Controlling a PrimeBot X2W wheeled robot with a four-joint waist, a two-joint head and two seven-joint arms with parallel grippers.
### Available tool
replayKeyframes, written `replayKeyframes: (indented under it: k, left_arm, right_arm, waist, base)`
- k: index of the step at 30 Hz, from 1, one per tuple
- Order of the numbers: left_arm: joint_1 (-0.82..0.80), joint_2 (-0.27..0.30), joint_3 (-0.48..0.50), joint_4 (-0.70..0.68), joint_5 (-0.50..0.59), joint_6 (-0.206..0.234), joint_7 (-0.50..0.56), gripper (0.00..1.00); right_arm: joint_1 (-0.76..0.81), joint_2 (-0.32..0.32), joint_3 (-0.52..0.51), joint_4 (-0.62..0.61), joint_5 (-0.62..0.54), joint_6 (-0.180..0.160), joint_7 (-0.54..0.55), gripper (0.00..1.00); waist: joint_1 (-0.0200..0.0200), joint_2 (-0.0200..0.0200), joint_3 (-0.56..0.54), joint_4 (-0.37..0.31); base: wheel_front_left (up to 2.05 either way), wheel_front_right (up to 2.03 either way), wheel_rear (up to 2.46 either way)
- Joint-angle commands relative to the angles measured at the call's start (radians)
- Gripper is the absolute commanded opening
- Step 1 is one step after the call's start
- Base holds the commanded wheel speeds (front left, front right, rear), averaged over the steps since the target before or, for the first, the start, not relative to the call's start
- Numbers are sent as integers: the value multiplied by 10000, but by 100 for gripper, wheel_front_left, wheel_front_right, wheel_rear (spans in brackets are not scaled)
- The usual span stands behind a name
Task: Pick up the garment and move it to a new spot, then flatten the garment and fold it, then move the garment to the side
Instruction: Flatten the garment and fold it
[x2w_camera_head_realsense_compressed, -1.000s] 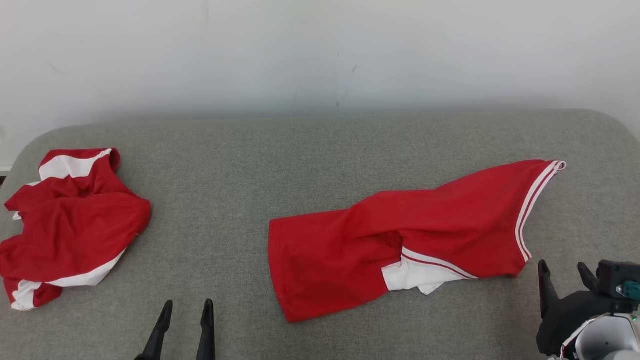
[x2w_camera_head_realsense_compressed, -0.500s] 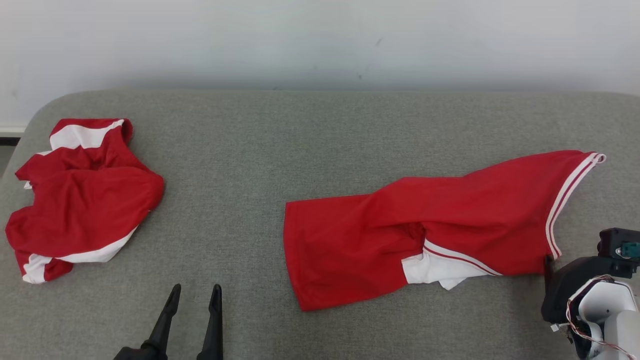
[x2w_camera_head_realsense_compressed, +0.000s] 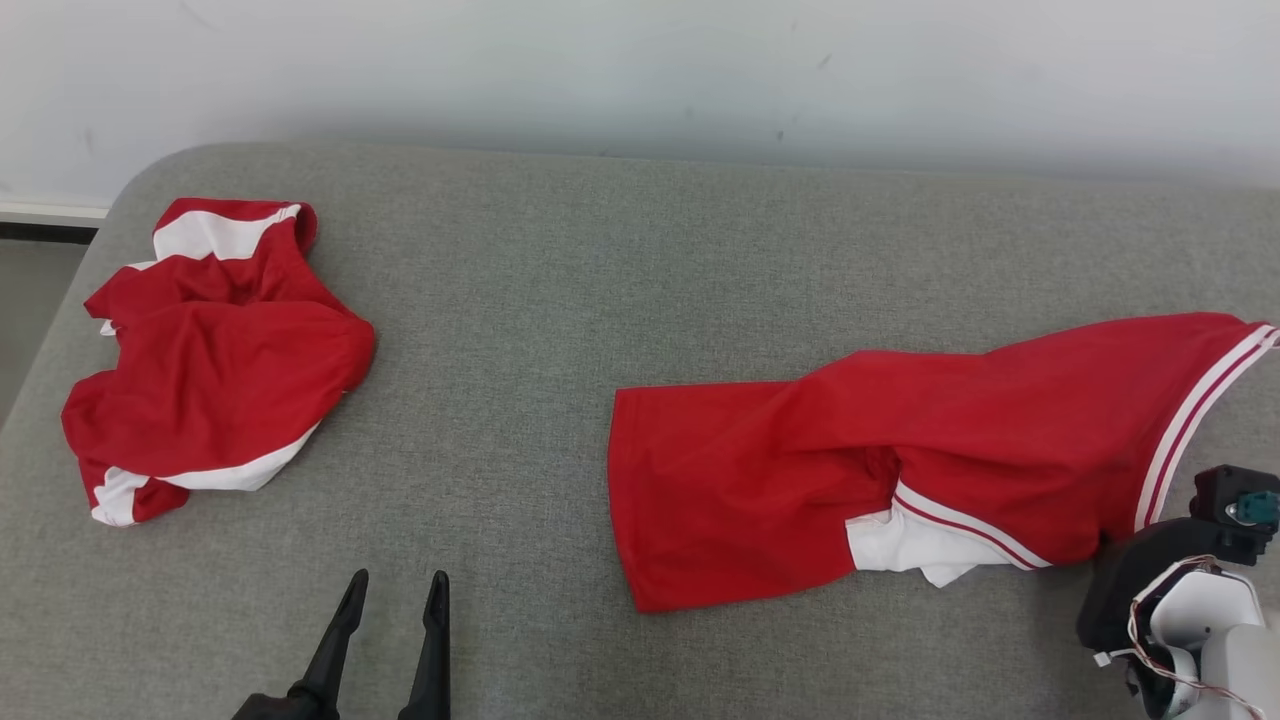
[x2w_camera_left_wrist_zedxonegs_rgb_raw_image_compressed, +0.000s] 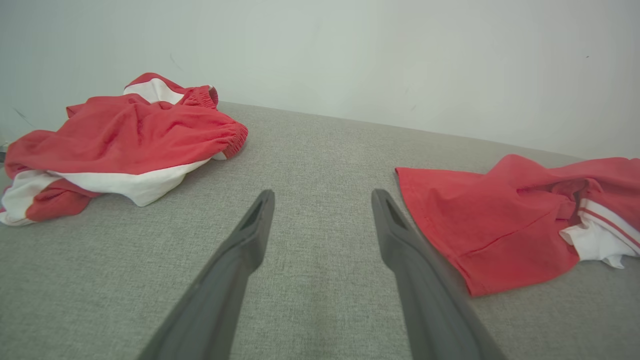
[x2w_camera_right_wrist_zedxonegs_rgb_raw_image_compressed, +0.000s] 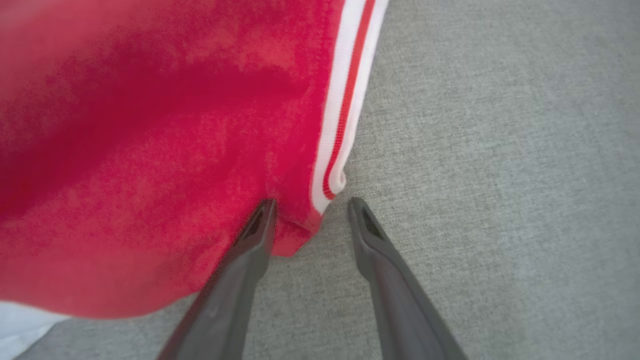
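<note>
Right pincer (x2w_camera_right_wrist_zedxonegs_rgb_raw_image_compressed: 312, 201) has its two dark fingers apart, straddling the bottom corner of the long red jersey-knit garment with white-and-red striped trim (x2w_camera_head_realsense_compressed: 900, 450). Nothing's pinched yet, and this looks like the flattening step. The next move probably calls for closing right on that corner, ideally catching the thicker ribbed stripe band so the slinky cloth doesn't slip out, then pulling it straight.

The garment lies twisted and half bunched on the right side of the grey woven-fabric worktop (x2w_camera_head_realsense_compressed: 560, 300), with its striped edge toward the right rim and a white panel poking out at the near side. The fabric looks thin and floppy, so it'll likely drape and drag. The worktop cloth looks coarse and padded, with rounded corners.

Left pincer (x2w_camera_head_realsense_compressed: 398, 578) is spread too, empty, low over bare grey cloth. Far left sits a crumpled red-and-white heap with a gathered elastic band (x2w_camera_head_realsense_compressed: 220, 370), well apart.
</note>
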Motion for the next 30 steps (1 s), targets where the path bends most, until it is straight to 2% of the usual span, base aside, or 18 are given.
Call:
replayKeyframes:
  k: [1,6,10,15,22,30]
  left_arm:
    - [-60,25,21,-9,-11,10,-34,100]
    - [34,-6,-15,42,9,10,-34,100]
    - [258,-5,90,42,26,10,-34,100]
    - [436,-19,165,-18,38,10,-34,100]
    - [455,-45,187,17,14,10,-34,100]
    - [391,-89,212,21,3,10,-34,100]
  right_arm:
    - [91,252,108,71,89,41,-74,0]
    - [349,182,-45,-747,141,28,-1047,0]
    - [866,250,224,-1968,467,29,-1352,0]
    - [1730,245,819,-4090,1193,28,-885,0]
    - [2655,250,913,-6914,1872,28,38,0]
    - [2827,253,683,-8351,2028,28,703,0]
  waist:
    - [0,0,-29,13]
    - [0,0,-219,-2]
    - [0,0,-439,-163]
    - [0,0,-611,-490]
    - [0,0,-798,-769]
    - [0,0,-797,-897]
  base:
    - [0,0,0]
    - [0,0,0]
    - [0,0,0]
    - [0,0,0]
    - [0,0,0]
    - [0,0,0]
